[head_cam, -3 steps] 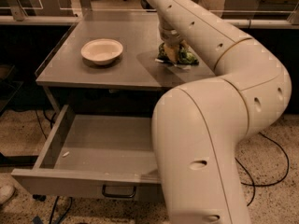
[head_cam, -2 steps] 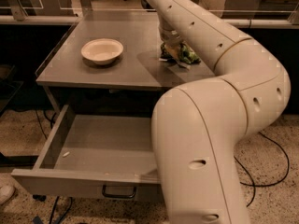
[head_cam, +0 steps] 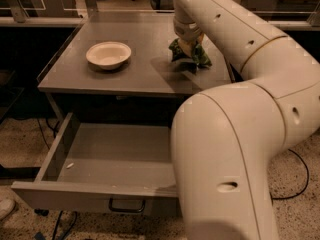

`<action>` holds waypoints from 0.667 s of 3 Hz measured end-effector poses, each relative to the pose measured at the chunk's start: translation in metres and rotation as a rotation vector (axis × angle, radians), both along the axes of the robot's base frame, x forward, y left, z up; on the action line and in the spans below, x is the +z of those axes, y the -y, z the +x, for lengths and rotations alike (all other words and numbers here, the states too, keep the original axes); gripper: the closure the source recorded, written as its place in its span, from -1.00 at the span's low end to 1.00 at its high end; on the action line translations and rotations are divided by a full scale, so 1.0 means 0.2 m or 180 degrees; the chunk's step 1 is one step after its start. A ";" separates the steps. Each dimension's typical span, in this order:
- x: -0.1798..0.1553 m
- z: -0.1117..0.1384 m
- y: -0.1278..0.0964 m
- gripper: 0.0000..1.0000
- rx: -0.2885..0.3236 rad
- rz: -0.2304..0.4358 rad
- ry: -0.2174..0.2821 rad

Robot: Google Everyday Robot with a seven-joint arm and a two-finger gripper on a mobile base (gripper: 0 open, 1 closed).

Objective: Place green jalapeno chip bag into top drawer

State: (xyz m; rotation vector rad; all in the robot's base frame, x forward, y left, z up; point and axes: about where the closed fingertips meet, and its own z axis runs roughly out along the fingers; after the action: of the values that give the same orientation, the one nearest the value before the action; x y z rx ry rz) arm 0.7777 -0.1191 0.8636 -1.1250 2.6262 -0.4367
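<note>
The wide, shallow grey metal top drawer (head_cam: 115, 156) stands pulled open below the flat grey tabletop (head_cam: 135, 79). On the tabletop's left side sits a round cream bowl (head_cam: 108, 54). Over its right side, the cream two-finger gripper (head_cam: 186, 45) is clamped on the crinkly green jalapeno chip bag (head_cam: 200, 58), which bunches around it.

Crinkly bag (head_cam: 194, 56) at claw (head_cam: 187, 44), matt metal drawer (head_cam: 120, 155)

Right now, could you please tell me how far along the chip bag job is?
Done: the top drawer stands pulled open. In hand: the hand is lifting the green jalapeno chip bag, just off the tabletop right of the cream bowl. Left: carrying the bag over and putting it in the drawer.
</note>
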 end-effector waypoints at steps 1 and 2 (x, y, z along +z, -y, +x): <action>0.18 -0.03 -0.01 1.00 0.0235 0.0115 0.0215; 0.33 -0.07 0.00 1.00 0.0448 0.0312 0.0352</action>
State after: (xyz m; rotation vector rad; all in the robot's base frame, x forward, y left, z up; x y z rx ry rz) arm 0.7628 -0.1193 0.9288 -1.2079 2.4272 -0.3277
